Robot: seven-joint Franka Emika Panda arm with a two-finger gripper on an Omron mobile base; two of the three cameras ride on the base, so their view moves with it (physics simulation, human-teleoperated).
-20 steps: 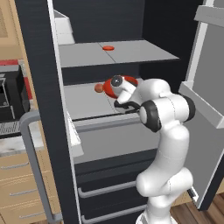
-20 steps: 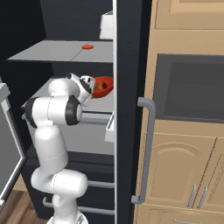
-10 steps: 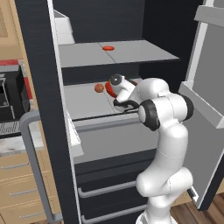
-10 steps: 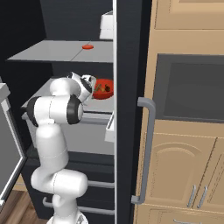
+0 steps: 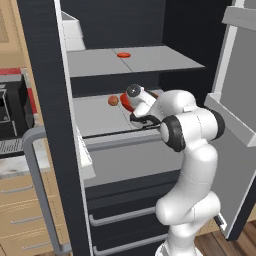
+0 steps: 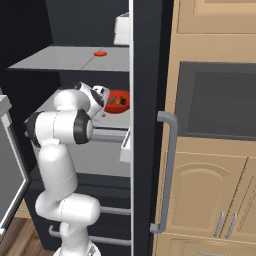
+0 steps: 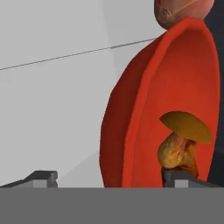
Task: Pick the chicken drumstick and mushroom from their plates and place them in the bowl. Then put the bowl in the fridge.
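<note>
The red bowl (image 7: 144, 113) rests on the middle shelf (image 5: 95, 112) of the open black fridge (image 6: 147, 75). It shows partly behind my hand as the bowl (image 5: 125, 99) and more fully as the bowl (image 6: 118, 101). Inside lie the brown-capped mushroom (image 7: 186, 126) and the chicken drumstick (image 7: 176, 152). My gripper (image 7: 113, 178) is open, its fingertips (image 7: 41, 177) spread wide to either side of the bowl's near rim without pressing it. The gripper (image 5: 130, 103) reaches in from the fridge's front. The plates are out of view.
A small round orange-brown item (image 5: 113, 100) sits on the shelf just left of the bowl. A flat red item (image 5: 124, 54) lies on the upper shelf, and a white box (image 5: 70, 27) stands above. Open doors flank the arm, with drawers (image 5: 125, 215) below.
The jaws have opened off the bowl's rim, letting it go. The bowl has settled a little lower onto the middle shelf.
</note>
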